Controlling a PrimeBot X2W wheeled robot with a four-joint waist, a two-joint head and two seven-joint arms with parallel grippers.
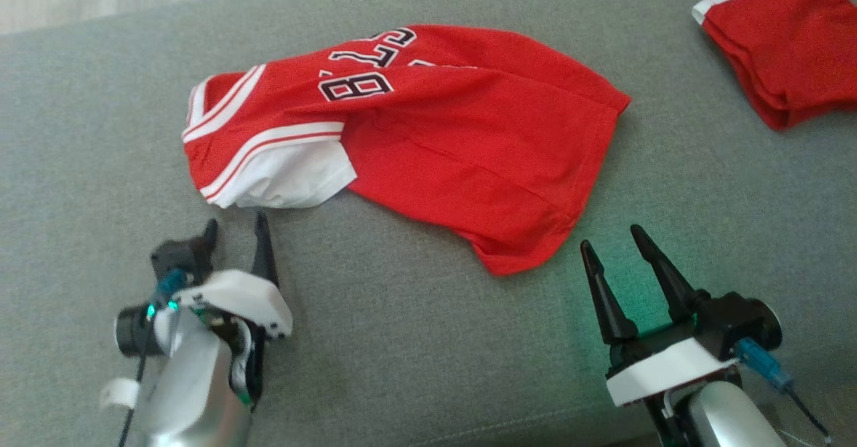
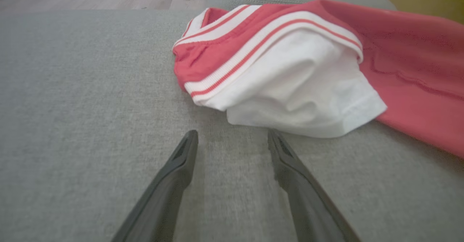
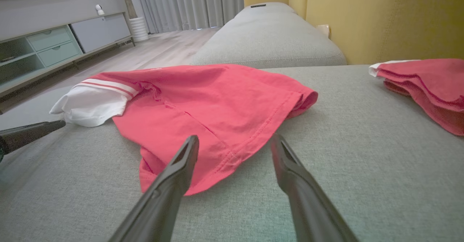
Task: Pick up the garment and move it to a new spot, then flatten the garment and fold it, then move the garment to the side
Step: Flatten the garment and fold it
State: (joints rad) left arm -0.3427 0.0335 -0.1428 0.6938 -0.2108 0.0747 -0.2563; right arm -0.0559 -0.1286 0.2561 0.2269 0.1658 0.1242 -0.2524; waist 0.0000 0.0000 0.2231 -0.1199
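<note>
The garment (image 1: 428, 132) is a red jersey with white sleeves, white-striped trim and black letters, lying loosely folded over itself on the grey sofa seat (image 1: 402, 340). My left gripper (image 1: 234, 229) is open just short of the white sleeve (image 2: 301, 93), fingers apart with nothing between them. My right gripper (image 1: 609, 236) is open too, close beside the jersey's lower hem corner (image 3: 203, 162), holding nothing. In the right wrist view one fingertip (image 3: 190, 146) stands in front of the red hem. The left wrist view shows both fingers over bare grey fabric.
A second red and white garment (image 1: 790, 45) lies folded at the far right of the seat. A yellow backrest (image 3: 380, 17) rises behind it. Another grey cushion (image 3: 268, 35) continues beyond. Wooden floor (image 3: 152, 50) and a low cabinet (image 3: 54, 42) lie past the seat's far edge.
</note>
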